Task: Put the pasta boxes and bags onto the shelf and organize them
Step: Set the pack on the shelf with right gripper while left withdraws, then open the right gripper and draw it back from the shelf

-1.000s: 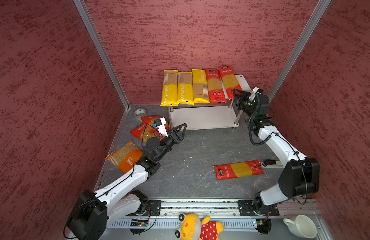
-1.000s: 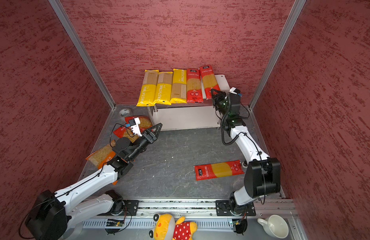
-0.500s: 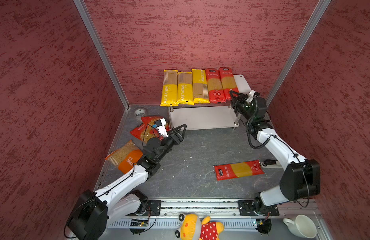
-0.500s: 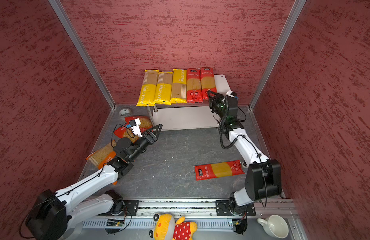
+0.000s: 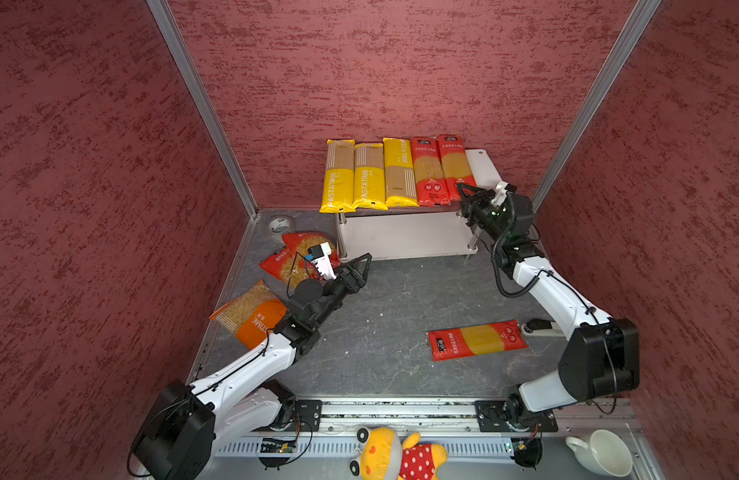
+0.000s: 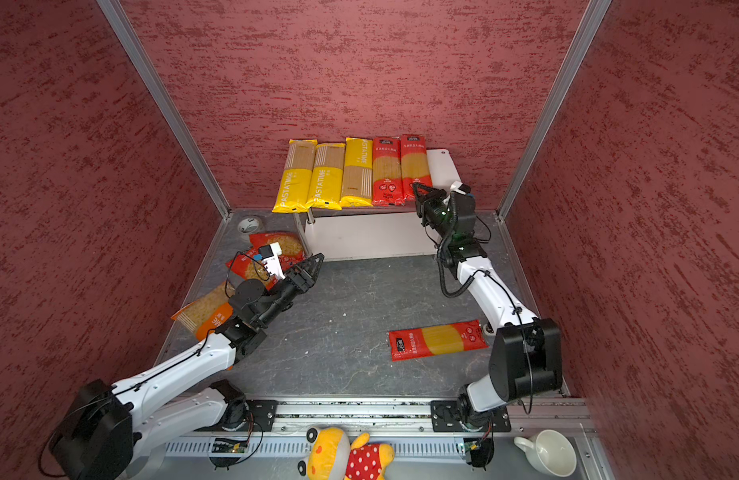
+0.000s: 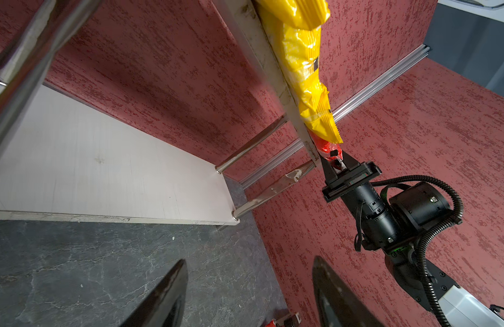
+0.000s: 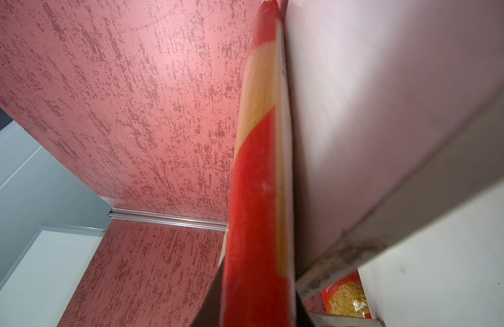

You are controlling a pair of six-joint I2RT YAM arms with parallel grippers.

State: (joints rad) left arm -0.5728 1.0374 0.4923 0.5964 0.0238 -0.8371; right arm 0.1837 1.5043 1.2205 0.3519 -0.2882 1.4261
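**Two-arm cell, both top views with wrist detail.** The shelf (image 5: pixel 482 166) (image 6: pixel 440 166), a two-tier rack of white boards on chrome legs, stands against the back wall. Its upper board carries five long packs side by side, each running front to back. From the left these are three yellow PASTATIME spaghetti packs (image 5: pixel 368 176) (image 6: pixel 326 178) and then two red spaghetti packs (image 5: pixel 430 170) (image 6: pixel 386 170). White board shows to the right of them.

**Right arm.** The right gripper (image 5: pixel 463 191) (image 6: pixel 417 189) meets the front end of the rightmost red pack (image 8: pixel 256 198) at the board's front edge. In the left wrist view its jaws are closed narrowly on the crimped end of that pack (image 7: pixel 334 162). In the right wrist view the pack runs away between the two dark fingers, lying along the upper board.

**Left arm.** The left gripper (image 5: pixel 361 264) (image 6: pixel 314 262) hangs above the grey floor near the shelf's front left leg and points toward the shelf. Its fingers are spread wide with nothing between them (image 7: pixel 249 263).

**Packs off the shelf.**
- A third red spaghetti pack (image 5: pixel 476 338) (image 6: pixel 436 338) lies flat and crosswise on the floor, beside the right arm.
- An orange short-pasta bag (image 5: pixel 251 311) (image 6: pixel 206 311) lies at the floor's left edge, partly under the left arm.
- Two red short-pasta bags (image 5: pixel 301 245) (image 6: pixel 284 245) overlap just beside the shelf's left end.

**Other items.** A tape roll (image 5: pixel 279 225) sits in the back left corner. A yellow plush toy (image 5: pixel 397 453) and a white cup (image 5: pixel 604 453) lie in front of the arm rail
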